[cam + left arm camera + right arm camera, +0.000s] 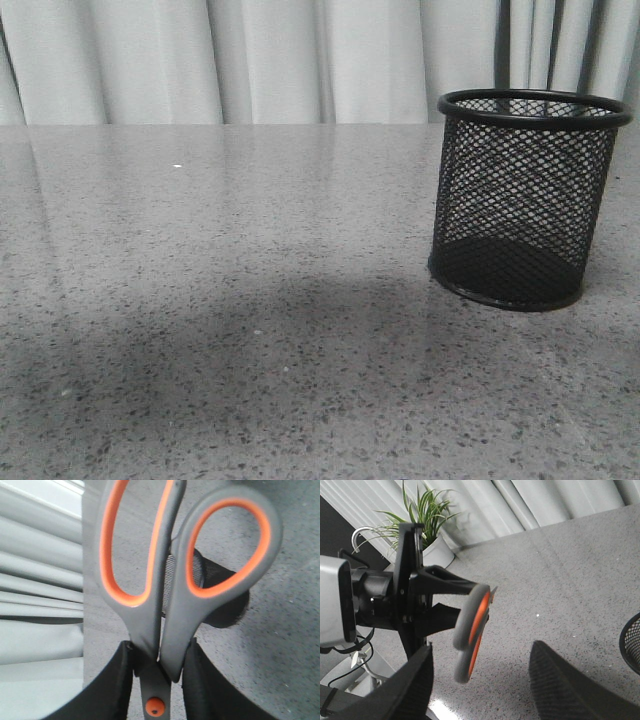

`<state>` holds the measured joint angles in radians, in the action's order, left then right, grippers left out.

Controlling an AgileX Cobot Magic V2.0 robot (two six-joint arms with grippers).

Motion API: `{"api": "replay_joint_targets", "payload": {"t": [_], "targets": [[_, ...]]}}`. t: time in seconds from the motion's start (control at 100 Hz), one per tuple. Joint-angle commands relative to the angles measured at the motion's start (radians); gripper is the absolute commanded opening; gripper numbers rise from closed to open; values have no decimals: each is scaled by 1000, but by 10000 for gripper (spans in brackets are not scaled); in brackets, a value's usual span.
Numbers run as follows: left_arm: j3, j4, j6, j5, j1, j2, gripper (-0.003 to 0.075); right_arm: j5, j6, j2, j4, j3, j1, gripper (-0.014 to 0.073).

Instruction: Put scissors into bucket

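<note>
The scissors (165, 610) have grey handles lined orange and an orange pivot dot. My left gripper (157, 680) is shut on them just above the pivot, handles pointing away from the wrist. In the right wrist view the scissors' handles (472, 630) show edge-on, held in the air by the left arm (380, 600). The bucket (525, 200) is a black wire-mesh cup standing upright on the table at the right; part of it shows behind the handles (225, 605) and at the picture's edge (632, 640). My right gripper (480, 690) is open and empty above the table. Neither gripper shows in the front view.
The grey speckled table (250, 300) runs back to pale curtains (250, 60). A potted green plant (427, 530) stands on the table near its far edge in the right wrist view. A broad shadow lies on the table's middle.
</note>
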<state>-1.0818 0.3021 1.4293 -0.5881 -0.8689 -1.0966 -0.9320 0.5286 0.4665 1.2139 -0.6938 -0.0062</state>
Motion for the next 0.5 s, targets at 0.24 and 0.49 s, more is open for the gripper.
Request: {"api": "replay_joint_targets", "payload": {"t": [0.24,0.49], "targets": [[-36,34,-31,134,-9,-18,10,49,21,60,63,-33,0,447],[-38,38,-31,144,-9,-37,10,42,47,150,67,-50,0,528]]}}
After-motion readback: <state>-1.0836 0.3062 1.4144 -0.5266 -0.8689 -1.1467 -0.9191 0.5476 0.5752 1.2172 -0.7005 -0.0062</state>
